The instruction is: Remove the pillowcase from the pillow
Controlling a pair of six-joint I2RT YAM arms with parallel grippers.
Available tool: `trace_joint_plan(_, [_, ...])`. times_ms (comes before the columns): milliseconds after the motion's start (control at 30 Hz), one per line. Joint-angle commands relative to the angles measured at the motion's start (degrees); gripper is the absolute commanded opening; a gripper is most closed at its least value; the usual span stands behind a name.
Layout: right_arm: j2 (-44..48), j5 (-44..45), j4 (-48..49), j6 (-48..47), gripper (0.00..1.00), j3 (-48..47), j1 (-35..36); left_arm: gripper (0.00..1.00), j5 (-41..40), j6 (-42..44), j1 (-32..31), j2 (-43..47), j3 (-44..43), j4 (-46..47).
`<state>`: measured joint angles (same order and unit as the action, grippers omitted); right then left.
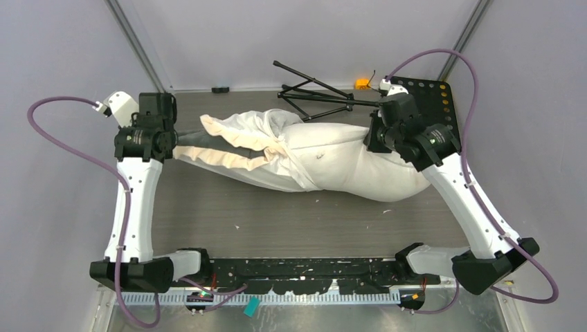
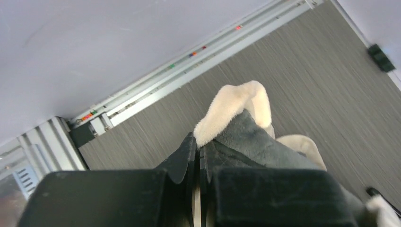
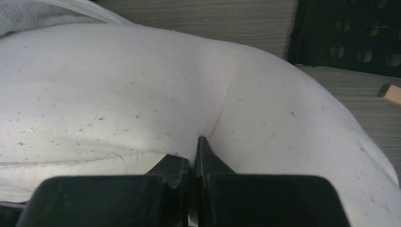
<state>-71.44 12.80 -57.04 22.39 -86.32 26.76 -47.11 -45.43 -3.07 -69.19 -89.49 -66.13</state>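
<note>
- Grey plush and cream frill at a corner of the large fabric pillowcase [image 2: 246,137] are clamped in the left gripper [image 2: 197,147], jaws pressed together on it, at the table's left side.
- On the right side, the right gripper [image 3: 196,151] is pinched tight on the plump off-white speckled pillow [image 3: 142,94], anchoring its right end.
- From above, the pillowcase bunches over the pillow's left part only; roughly half looks bare.
- I'd pull steadily leftward, high over the grey wood-grain table [image 1: 277,221], with the right pinch kept firm, since that thin fold could slip.
</note>
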Motion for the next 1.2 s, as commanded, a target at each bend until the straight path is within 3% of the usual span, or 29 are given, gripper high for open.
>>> trace_joint_plan(0, [5.9,12.8,4.5,0.6,0.00,-2.3,-3.3,0.00,-11.1,6.9,7.8,0.0,-4.4,4.4])
trace_joint_plan(167, [7.8,16.6,4.8,-0.9,0.00,-2.1,-4.5,0.00,-10.5,8.3,9.6,-4.3,-9.9,3.1])
trace_joint_plan(400, [1.2,2.2,-2.7,-1.1,0.00,-11.3,-5.1,0.00,-1.8,9.6,9.6,-12.0,-21.7,0.6])
trace_joint_plan(567, [-0.8,-2.9,-2.0,0.3,0.00,-10.8,-5.2,0.01,15.2,12.6,9.6,-16.2,-22.5,0.5])
trace_joint_plan(633, [-2.7,-6.4,-1.6,1.3,0.00,-11.4,-5.2,0.19,24.0,12.9,9.5,-16.5,-21.3,0.6])
trace_joint_plan(700, [-4.0,-10.6,-0.1,2.6,0.00,-11.3,-5.2,0.48,30.9,11.8,9.2,-15.5,-19.5,0.9])
trace_joint_plan(767, [-5.4,-13.9,1.4,4.1,0.00,-11.1,-5.2,0.70,35.0,11.5,7.9,-13.1,-17.8,1.9])
trace_joint_plan(833, [-7.0,-16.6,2.7,6.0,0.00,-11.2,-5.2,0.84,36.5,11.2,5.6,-10.0,-16.6,2.5])
trace_joint_plan(900, [-8.3,-17.9,4.5,8.2,0.00,-11.2,-5.2,0.89,40.0,11.1,2.8,-5.7,-14.7,4.4])
trace_joint_plan(1033, [-9.8,-18.8,8.9,13.3,0.00,-10.3,-5.2,0.88,50.7,5.8,-5.2,4.8,-6.1,13.3])
trace_joint_plan(1167, [-10.7,-18.9,13.8,18.0,0.00,-8.8,-5.2,0.82,51.9,-4.9,-14.4,13.4,6.4,23.7])
